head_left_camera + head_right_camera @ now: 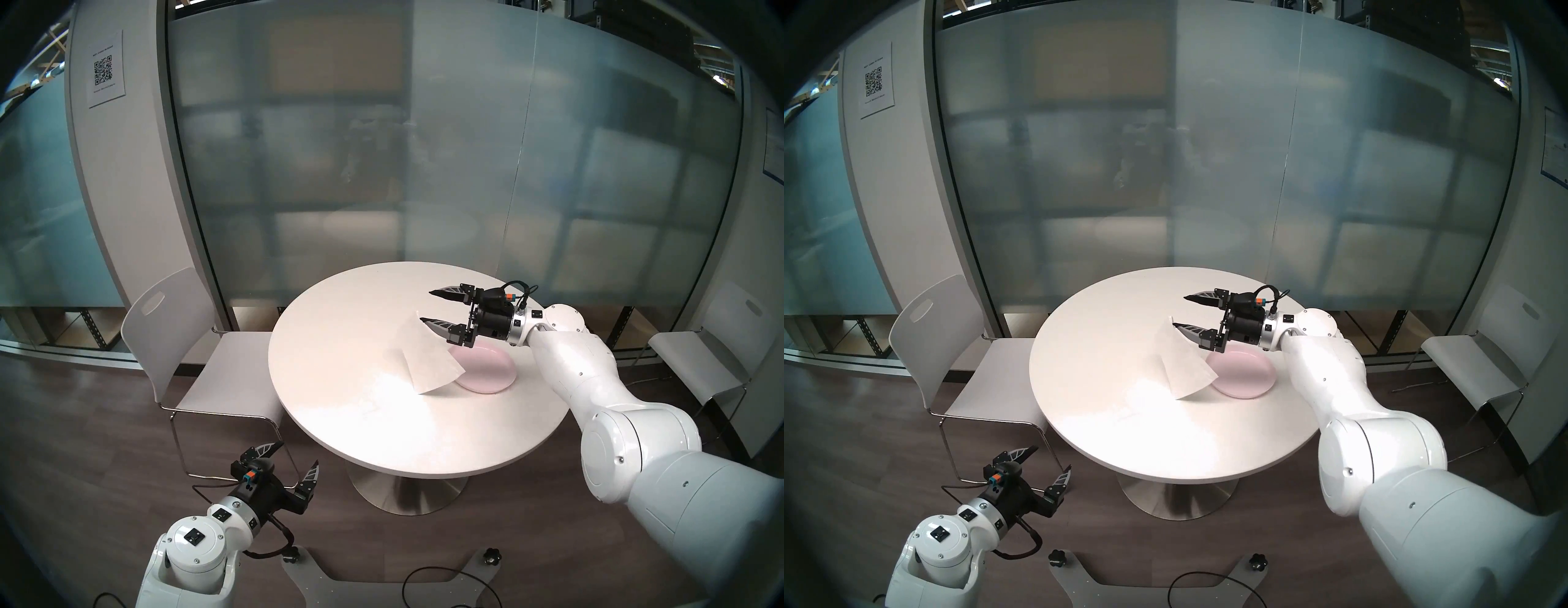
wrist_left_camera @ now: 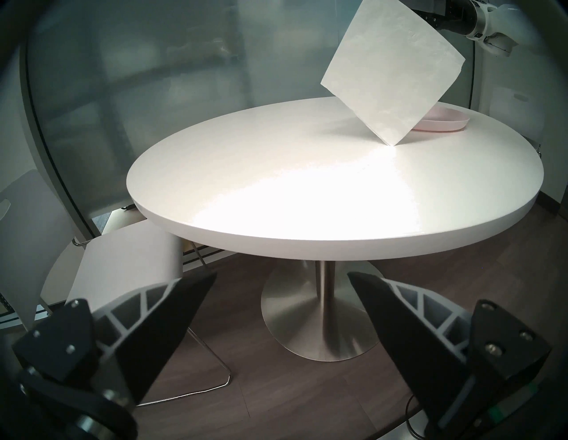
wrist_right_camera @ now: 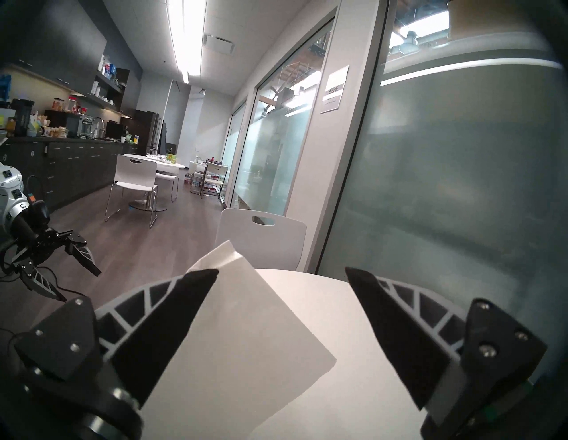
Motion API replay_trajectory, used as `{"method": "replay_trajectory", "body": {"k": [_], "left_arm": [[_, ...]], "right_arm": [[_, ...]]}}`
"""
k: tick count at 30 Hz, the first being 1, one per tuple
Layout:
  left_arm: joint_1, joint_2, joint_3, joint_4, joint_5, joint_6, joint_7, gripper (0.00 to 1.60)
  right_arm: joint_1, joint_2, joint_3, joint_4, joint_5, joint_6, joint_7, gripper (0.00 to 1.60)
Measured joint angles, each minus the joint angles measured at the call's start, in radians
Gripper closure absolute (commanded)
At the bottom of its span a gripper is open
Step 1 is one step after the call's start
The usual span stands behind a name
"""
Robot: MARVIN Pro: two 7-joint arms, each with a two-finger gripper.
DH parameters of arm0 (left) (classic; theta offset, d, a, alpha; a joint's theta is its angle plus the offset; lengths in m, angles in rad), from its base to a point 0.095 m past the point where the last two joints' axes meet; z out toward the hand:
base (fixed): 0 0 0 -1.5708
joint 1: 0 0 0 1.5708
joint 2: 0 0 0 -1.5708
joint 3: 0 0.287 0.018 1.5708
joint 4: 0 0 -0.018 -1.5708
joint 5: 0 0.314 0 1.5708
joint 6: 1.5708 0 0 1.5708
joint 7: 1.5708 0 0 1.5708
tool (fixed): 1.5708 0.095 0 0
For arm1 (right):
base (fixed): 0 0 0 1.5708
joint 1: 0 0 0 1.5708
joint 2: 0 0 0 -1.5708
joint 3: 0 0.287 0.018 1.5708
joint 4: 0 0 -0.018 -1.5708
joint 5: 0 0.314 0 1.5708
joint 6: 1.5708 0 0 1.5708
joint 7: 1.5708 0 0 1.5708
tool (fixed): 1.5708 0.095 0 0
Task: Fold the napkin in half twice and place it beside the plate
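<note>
A white paper napkin (image 1: 428,361) hangs tilted against one finger of the right end effector (image 1: 426,306), whose jaws gape wide, its low corner touching the counter (image 1: 339,407) just left of the pink plate (image 1: 488,373), apparently mid-release; the left end effector (image 1: 297,456) idles open.

Overhead ceiling strips (image 3: 184,40) throw hard glare across the white bench (image 1: 339,429), blowing out its near half, while the floor and corners lie dim. Fisheye curvature bends the frosted glass wall (image 1: 382,148); dark vignetting rims every view, and the wrist pictures blur at their lower edges.
</note>
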Motion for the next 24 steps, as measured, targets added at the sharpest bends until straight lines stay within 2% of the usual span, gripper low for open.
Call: {"method": "replay_trajectory", "body": {"k": [12, 24], "left_arm": [[0.024, 0.005, -0.041, 0.000, -0.013, -0.007, 0.000, 0.00], [0.046, 0.007, -0.069, -0.003, -0.028, -0.018, 0.000, 0.00]], "right_arm": [[-0.091, -0.070, -0.091, -0.069, 0.014, 0.065, 0.058, 0.00], [-0.167, -0.083, -0.137, -0.180, 0.040, 0.118, 0.076, 0.00]]}}
